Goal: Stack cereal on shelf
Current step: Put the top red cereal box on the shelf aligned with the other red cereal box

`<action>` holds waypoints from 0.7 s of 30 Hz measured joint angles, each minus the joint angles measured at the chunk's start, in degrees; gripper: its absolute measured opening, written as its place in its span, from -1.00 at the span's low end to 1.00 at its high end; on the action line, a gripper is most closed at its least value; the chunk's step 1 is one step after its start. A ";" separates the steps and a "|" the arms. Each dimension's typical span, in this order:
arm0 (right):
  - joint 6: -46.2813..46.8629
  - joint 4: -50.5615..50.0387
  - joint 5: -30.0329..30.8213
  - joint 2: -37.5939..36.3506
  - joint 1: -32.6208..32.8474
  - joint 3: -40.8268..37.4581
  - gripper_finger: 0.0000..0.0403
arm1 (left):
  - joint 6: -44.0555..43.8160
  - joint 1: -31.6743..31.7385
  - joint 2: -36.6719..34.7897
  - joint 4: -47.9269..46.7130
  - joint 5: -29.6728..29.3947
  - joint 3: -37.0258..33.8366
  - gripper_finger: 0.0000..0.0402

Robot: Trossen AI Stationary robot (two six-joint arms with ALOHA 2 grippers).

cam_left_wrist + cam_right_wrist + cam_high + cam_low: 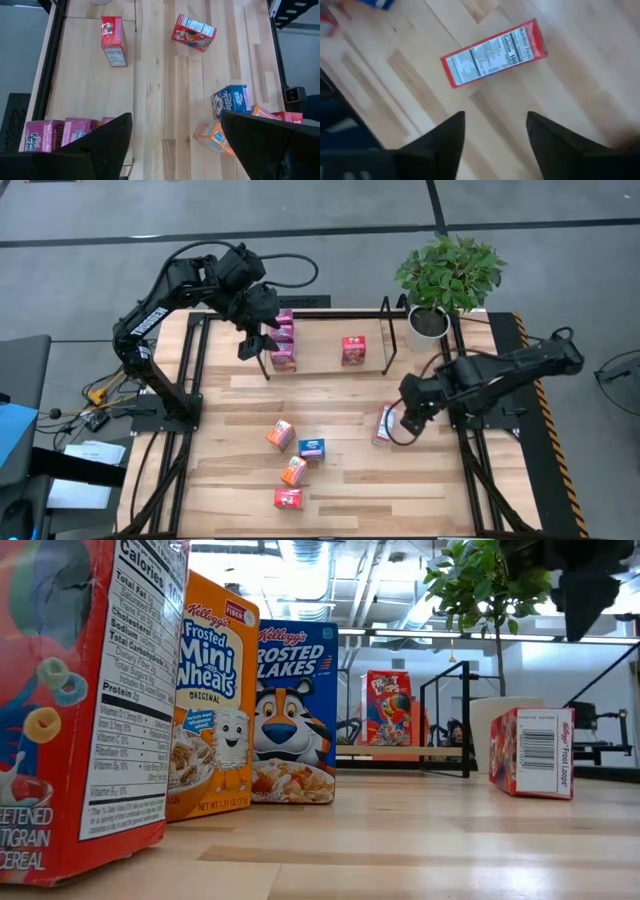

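I work over a pale wood table edged by a thick black frame, with a potted plant at its far right corner. The shelf, a low pale wood board on thin black legs, runs along the far side. On it sit pink boxes side by side at the left end and one red box standing alone nearer the right end. My left arm reaches over the shelf's left end, and my left tool hangs just beside the pink boxes with its fingers spread wide and nothing between them. My right arm comes in from the right edge; my right tool hovers just beside a red box lying on the table, fingers apart and empty, the box clear of them in the wrist view. Near the table's front, well apart from the shelf, four more boxes stand loosely grouped: an orange box, a blue box, a second orange box and a red one nearest the front edge.
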 joint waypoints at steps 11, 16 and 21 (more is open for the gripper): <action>19.66 6.50 1.29 11.76 -2.96 0.02 0.25 | 4.19 0.02 0.00 -0.21 0.20 0.00 0.48; 22.22 8.34 2.37 17.08 -2.85 0.00 0.24 | 6.26 0.02 0.00 -0.27 0.59 0.00 0.48; 24.82 11.08 2.54 19.44 -3.40 0.02 0.24 | 7.25 0.02 0.00 -0.58 0.61 0.00 0.48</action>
